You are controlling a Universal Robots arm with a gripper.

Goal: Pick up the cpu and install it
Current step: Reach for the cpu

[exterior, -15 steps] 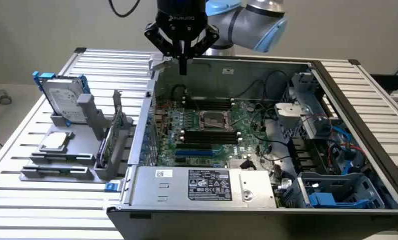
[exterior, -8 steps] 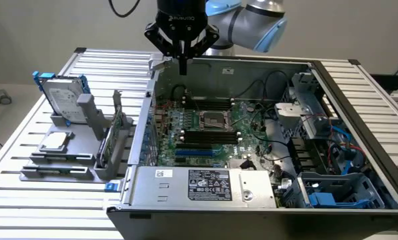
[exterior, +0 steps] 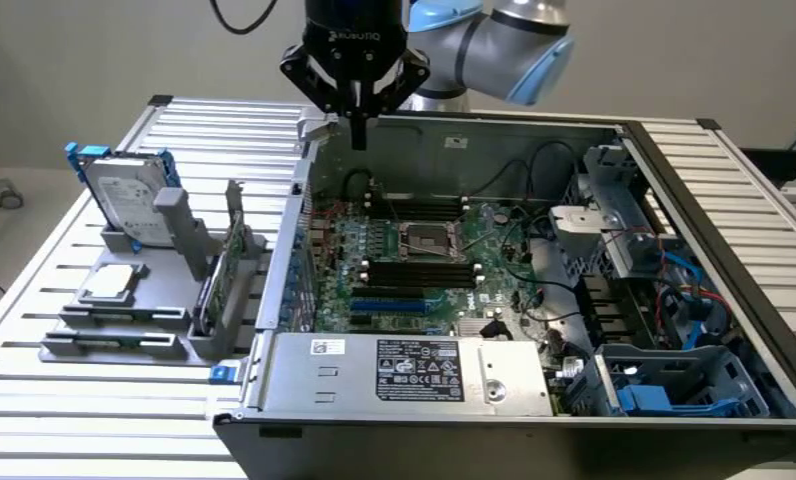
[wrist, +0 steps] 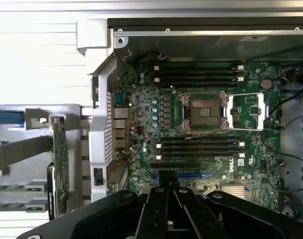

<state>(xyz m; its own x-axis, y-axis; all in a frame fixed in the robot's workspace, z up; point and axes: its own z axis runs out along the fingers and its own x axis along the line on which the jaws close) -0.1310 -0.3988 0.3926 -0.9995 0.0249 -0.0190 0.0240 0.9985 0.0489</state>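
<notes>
Silver cpu [exterior: 113,284] lies on grey holder [exterior: 118,335] on counter [exterior: 51,400], exterior view's left, well apart from tool [exterior: 359,138]. Tool pressed together, gripping nothing, hovers over pc case [exterior: 478,150] edge, w/ mobo socket [exterior: 425,240] open inside.

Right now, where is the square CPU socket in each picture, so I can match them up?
Exterior view: the CPU socket is the metal-framed square in the middle of the green motherboard, inside the open computer case.
Wrist view: the CPU socket sits near the middle of the green board, seen from above.
Shared landmark: the long black memory slots running along both sides of the socket.
</notes>
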